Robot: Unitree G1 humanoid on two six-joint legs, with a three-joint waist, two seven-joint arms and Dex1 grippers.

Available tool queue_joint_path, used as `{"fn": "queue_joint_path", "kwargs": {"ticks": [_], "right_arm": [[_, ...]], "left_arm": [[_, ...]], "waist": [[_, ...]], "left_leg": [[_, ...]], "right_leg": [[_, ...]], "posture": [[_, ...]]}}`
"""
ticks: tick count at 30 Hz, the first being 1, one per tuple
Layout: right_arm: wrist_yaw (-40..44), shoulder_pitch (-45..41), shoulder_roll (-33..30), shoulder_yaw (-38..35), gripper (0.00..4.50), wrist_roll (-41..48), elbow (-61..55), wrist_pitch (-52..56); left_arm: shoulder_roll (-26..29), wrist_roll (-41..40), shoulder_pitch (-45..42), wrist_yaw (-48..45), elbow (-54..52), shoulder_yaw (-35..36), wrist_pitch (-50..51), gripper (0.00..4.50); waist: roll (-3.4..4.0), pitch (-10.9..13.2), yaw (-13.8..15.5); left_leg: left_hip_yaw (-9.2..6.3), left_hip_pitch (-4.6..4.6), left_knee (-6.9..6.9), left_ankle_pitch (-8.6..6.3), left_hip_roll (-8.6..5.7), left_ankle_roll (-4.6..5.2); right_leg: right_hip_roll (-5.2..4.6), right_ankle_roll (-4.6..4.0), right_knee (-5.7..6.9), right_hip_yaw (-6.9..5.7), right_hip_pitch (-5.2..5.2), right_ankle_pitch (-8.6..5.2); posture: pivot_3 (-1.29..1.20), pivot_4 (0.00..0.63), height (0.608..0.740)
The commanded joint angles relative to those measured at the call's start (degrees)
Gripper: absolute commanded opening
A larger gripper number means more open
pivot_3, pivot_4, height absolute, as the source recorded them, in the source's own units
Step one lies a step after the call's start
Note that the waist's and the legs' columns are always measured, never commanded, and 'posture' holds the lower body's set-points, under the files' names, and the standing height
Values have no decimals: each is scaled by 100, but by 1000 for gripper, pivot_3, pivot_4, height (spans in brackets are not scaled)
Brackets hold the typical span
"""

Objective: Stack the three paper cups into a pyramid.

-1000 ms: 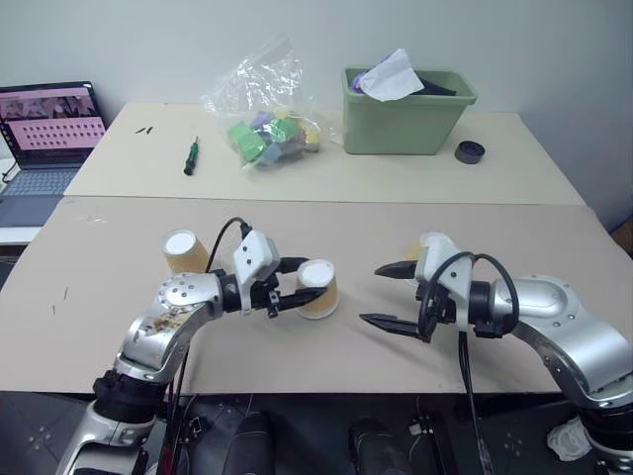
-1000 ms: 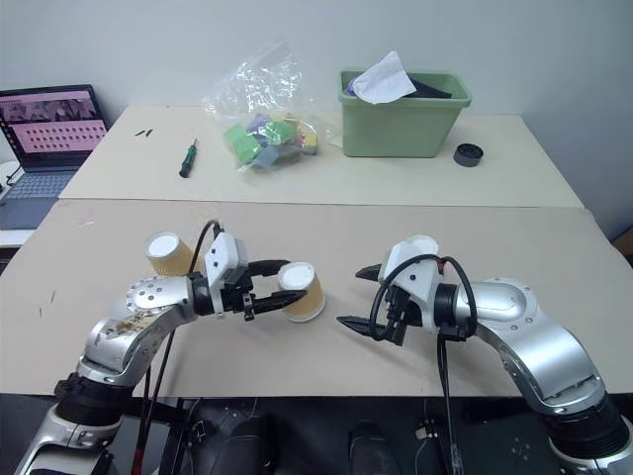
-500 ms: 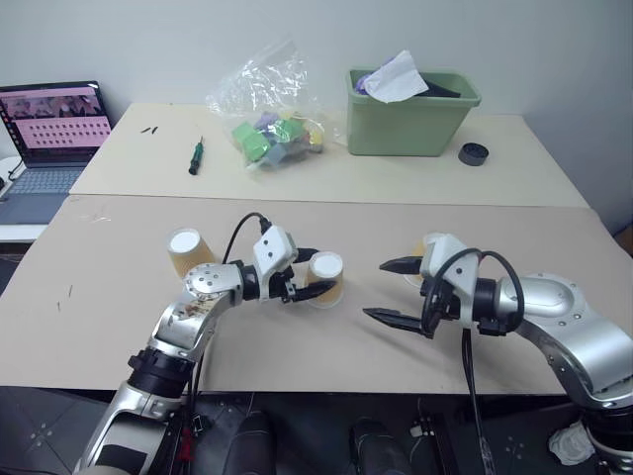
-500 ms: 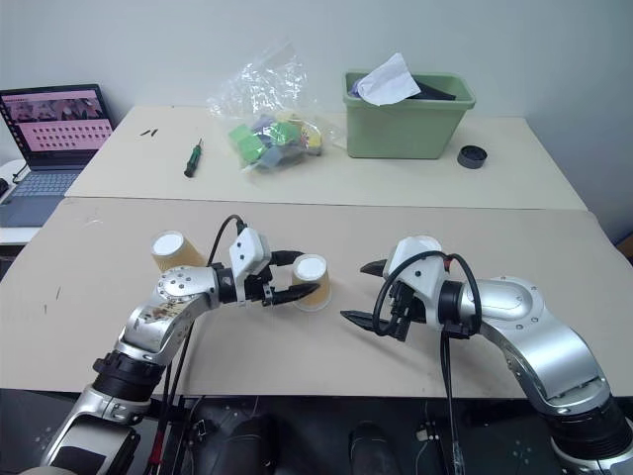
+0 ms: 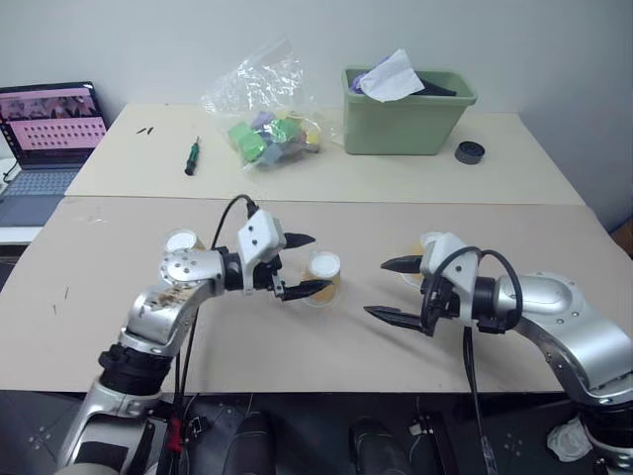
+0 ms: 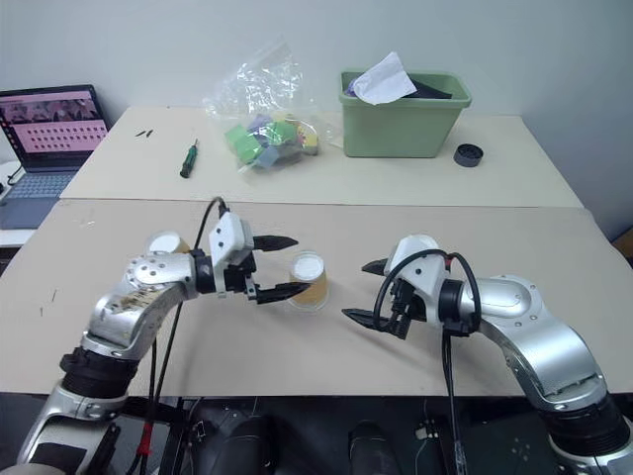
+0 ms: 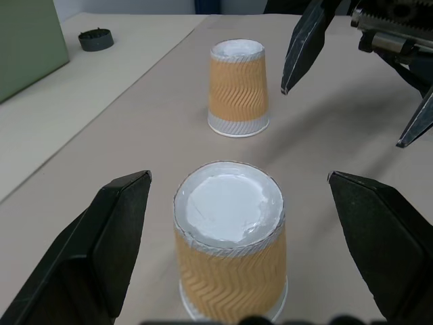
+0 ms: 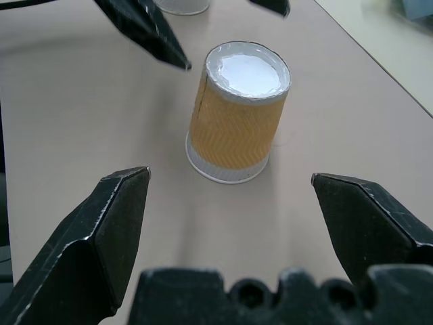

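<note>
Two grippers hover low over the near tan surface [image 5: 326, 356], both spread wide and holding nothing. On the right, the right gripper [image 5: 394, 290] points in toward the middle, black fingers well apart. On the left, the left gripper [image 5: 300, 264] has its jaws released, one finger above and one below, just beside the middle cup [image 5: 322, 278]. That cup stands upside down on the surface, white base up, untouched, sitting between the two grippers. From the left wrist it shows right between the open fingers, [image 7: 230, 250], with a second cup [image 7: 237, 88] standing inverted farther on, close by the right gripper's fingertips. In the head view that second cup [image 5: 419, 259] peeks out behind the right gripper's wrist. And the third cup [image 5: 181, 243] sits behind the left arm, also base up. All three cups stand apart on the surface, nothing stacked yet.

Farther back, on the second surface [image 5: 554, 178]: a screwdriver [image 5: 190, 156], a clear bag of coloured blocks [image 5: 267, 119], a green bin [image 5: 404, 111] with crumpled paper in it, a small black ring [image 5: 470, 151]. Off to the far left, an open laptop [image 5: 47, 134].
</note>
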Motion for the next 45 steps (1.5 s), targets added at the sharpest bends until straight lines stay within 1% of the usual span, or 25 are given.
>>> {"fn": "queue_joint_path", "kwargs": {"ticks": [1,3,5,8,12,15,19,22,26,31,34,36,41,45], "right_arm": [[69,-157,61,26,4500,-88,41,-210],[103,-185,86,33,4500,-108,85,-226],[156,-185,88,40,4500,-132,138,-255],[239,-163,90,88,4500,-186,252,-330],[299,-176,169,294,4500,-318,376,-427],[352,-177,216,333,4500,-356,439,-464],[416,-215,244,394,4500,-445,583,-545],[470,-224,251,406,4500,-477,642,-565],[537,-231,267,428,4500,-472,658,-579],[539,-267,318,424,4500,-516,732,-611],[543,-295,340,410,4500,-538,734,-606],[563,-293,340,386,4500,-536,716,-599],[560,-280,342,316,4500,-502,664,-569],[532,-273,351,298,4500,-502,672,-559]], "left_arm": [[45,-229,-149,315,-517,414,279,4464],[-137,-270,-135,808,-666,657,461,4464],[-536,-80,-88,1719,-885,931,600,4464],[-1027,730,308,2777,-1360,869,33,4464],[-1608,1599,916,3959,-1652,709,-315,4464],[-1818,2131,1330,4640,-1706,859,-458,4464],[-2027,2609,2063,5317,-1890,1154,-532,4464],[-1984,2929,2634,5436,-2158,1139,-800,4464],[-2047,3030,2821,5488,-2221,1109,-896,4464],[-2421,2616,2865,5608,-2060,1528,-680,4464],[-2751,1722,2790,5368,-1766,1947,-224,4464],[-2708,1609,2824,5200,-1689,1937,-239,4464],[-2633,1565,2826,5142,-1643,1891,-204,4464],[-2452,1554,2476,5097,-1351,1924,-226,4464]], "waist": [[0,0,1],[0,0,2],[0,0,9],[-2,1,16],[-3,1,10],[-3,1,6],[-3,1,4],[-3,2,4],[-4,2,75],[-4,2,68],[-3,1,58],[-4,2,50],[-5,2,31],[-5,2,27]], "left_leg": [[0,0,0,0,0,0],[0,0,1,0,0,0],[0,0,2,0,0,0],[-5,0,6,0,0,1],[-5,4,8,-3,-1,4],[-8,10,8,-2,-1,4],[-8,14,12,-3,-1,3],[-8,14,11,-3,-1,3],[-10,13,12,-3,-1,1],[-9,14,22,-3,-2,1],[-10,14,21,-3,-2,1],[-10,14,21,-3,-2,1],[-10,13,20,-3,-3,1],[-11,13,21,-3,-3,1]], "right_leg": [[0,0,0,0,0,0],[0,0,0,0,1,0],[0,0,0,-1,2,0],[0,2,-4,-4,9,1],[-1,1,-7,-4,21,2],[0,1,-3,-6,22,2],[0,4,-4,-5,27,4],[-2,4,-6,-6,29,4],[-2,3,-6,-12,28,4],[-2,5,-8,-8,34,5],[-1,5,-7,-9,33,5],[-2,6,-7,-9,34,5],[-2,6,-8,-9,34,5],[-1,6,-8,-10,34,5]], "posture": [[0,150,692],[0,150,692],[0,150,692],[0,150,692],[0,150,692],[0,150,692],[0,150,692],[0,150,692],[0,150,692],[0,150,692],[0,150,692],[0,150,692],[0,150,692],[0,150,692]]}}
